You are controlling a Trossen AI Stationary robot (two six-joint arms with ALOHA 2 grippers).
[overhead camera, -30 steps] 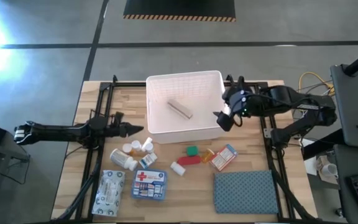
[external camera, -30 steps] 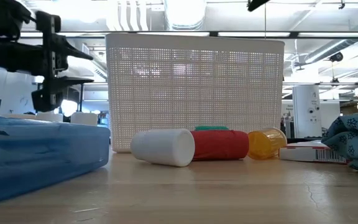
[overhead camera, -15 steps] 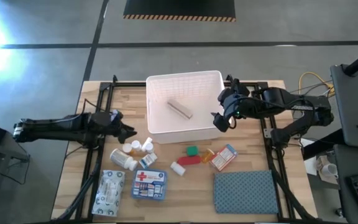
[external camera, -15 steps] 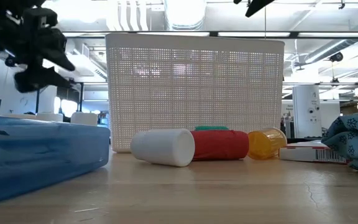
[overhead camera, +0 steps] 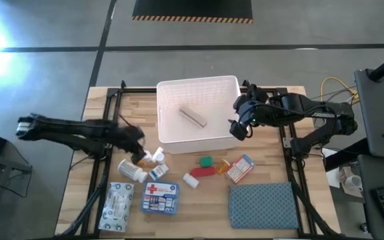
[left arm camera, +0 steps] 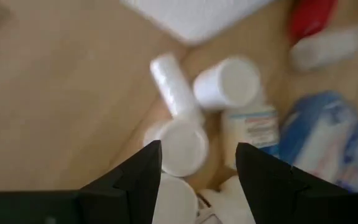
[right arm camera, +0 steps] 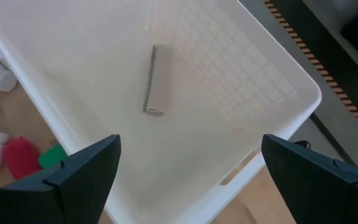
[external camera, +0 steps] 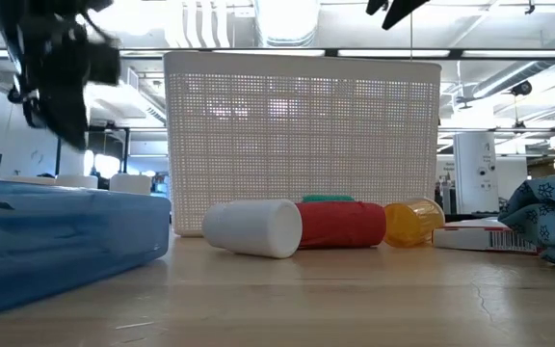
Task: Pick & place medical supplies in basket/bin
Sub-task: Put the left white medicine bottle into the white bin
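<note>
My left gripper (overhead camera: 137,143) is open and hangs just above a cluster of white pill bottles (overhead camera: 145,159); in its wrist view the gripper (left arm camera: 197,163) has one bottle's cap (left arm camera: 180,147) between its fingers, apart from them. The blue first-aid box (overhead camera: 161,198) and the white patterned packet (overhead camera: 117,200) lie flat toward the near edge. Red (overhead camera: 202,172), green (overhead camera: 207,161) and orange (overhead camera: 224,165) packs lie in front of the white basket (overhead camera: 199,143). My right gripper (overhead camera: 239,127) is open over the basket's right rim (right arm camera: 291,81). A beige roll (right arm camera: 157,81) lies on the basket floor.
A blue-grey textured cloth (overhead camera: 262,205) lies flat at the near right corner. A red-and-white box (overhead camera: 240,169) and a small white bottle (overhead camera: 191,180) lie beside the packs. Black frame rails (overhead camera: 105,167) run along both sides of the table. Bare wood shows left of the basket.
My left gripper has swung from left of the basket toward the table's near edge, tipping its fingers downward, and now stands over the pill bottles. Its arm has angled to follow. Nothing on the table has moved.
</note>
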